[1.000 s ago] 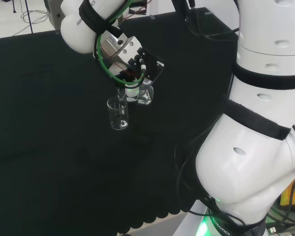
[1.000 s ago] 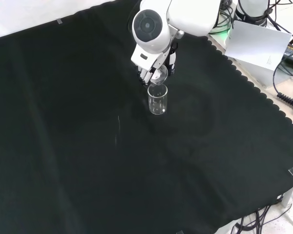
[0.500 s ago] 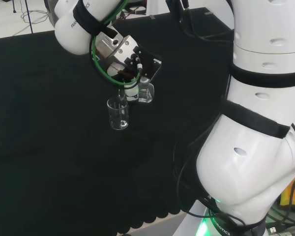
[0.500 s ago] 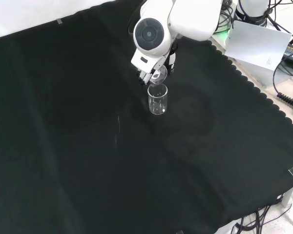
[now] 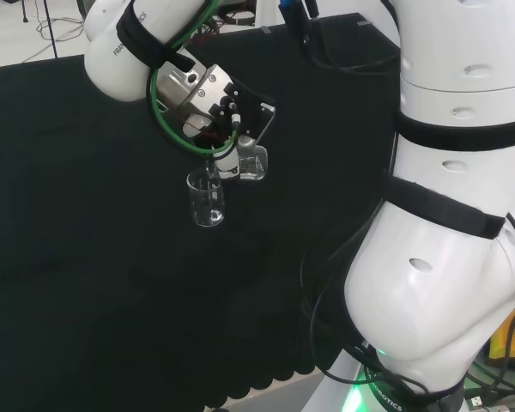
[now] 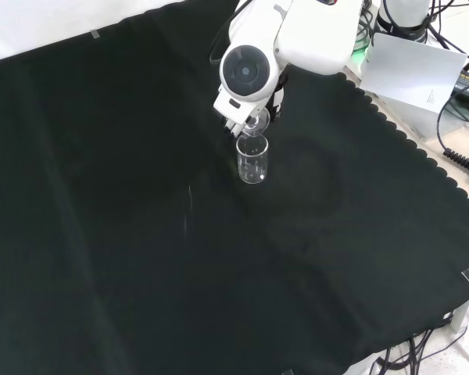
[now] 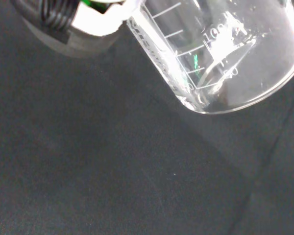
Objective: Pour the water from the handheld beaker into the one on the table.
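Two clear beakers show: the hand [image 5: 213,112] grips the handheld beaker [image 5: 251,162], tilted over the standing beaker [image 5: 206,199] on the black-clothed surface [image 6: 102,234]. A little water seems to remain in the tilted one.

White arm links [image 5: 446,283] wear black bands and green cable [image 5: 159,116].

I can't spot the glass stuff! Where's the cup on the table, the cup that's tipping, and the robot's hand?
Table beaker [image 6: 252,162], front view, its glass wall.
Held beaker [image 7: 220,63], wrist view, its tilted side.
Hand [image 5: 208,99], head view, its palm.
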Controlling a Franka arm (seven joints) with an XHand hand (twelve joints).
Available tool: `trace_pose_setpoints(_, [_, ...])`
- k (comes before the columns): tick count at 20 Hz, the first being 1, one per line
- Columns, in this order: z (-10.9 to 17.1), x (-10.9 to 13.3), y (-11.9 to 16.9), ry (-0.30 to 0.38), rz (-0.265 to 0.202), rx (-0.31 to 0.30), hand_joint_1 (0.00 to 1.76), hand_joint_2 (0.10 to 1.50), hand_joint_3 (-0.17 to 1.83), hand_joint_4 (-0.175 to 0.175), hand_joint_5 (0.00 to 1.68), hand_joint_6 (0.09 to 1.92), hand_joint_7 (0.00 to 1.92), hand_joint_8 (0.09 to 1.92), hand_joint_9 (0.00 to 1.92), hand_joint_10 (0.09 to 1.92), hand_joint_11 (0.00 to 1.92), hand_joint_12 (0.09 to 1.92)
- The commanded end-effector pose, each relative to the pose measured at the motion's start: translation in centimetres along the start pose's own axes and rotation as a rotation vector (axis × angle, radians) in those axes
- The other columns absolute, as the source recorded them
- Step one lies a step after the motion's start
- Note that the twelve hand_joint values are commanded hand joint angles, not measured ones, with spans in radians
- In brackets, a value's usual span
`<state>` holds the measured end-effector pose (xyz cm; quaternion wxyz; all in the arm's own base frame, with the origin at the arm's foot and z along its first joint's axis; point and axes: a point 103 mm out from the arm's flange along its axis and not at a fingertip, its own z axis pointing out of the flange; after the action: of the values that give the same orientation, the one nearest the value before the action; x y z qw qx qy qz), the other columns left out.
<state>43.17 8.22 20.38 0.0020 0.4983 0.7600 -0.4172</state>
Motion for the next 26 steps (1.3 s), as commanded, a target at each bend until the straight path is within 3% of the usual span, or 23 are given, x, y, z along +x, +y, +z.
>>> trace_pose_setpoints(1, [-0.3,0.2,0.0,-0.025,0.012,0.012,1.42,1.02,-0.17,-0.175,1.35,0.36,1.29,0.58,1.56,0.09,1.38,0.62])
trace_pose_setpoints(14, [-0.5,-0.2,0.0,-0.059,0.026,0.039,1.42,1.02,-0.17,-0.175,1.35,0.36,1.29,0.57,1.56,0.09,1.38,0.62])
trace_pose_setpoints(26, [-1.6,1.0,-0.1,-0.102,0.038,0.081,1.42,1.02,-0.17,-0.175,1.35,0.36,1.29,0.58,1.56,0.09,1.39,0.62])
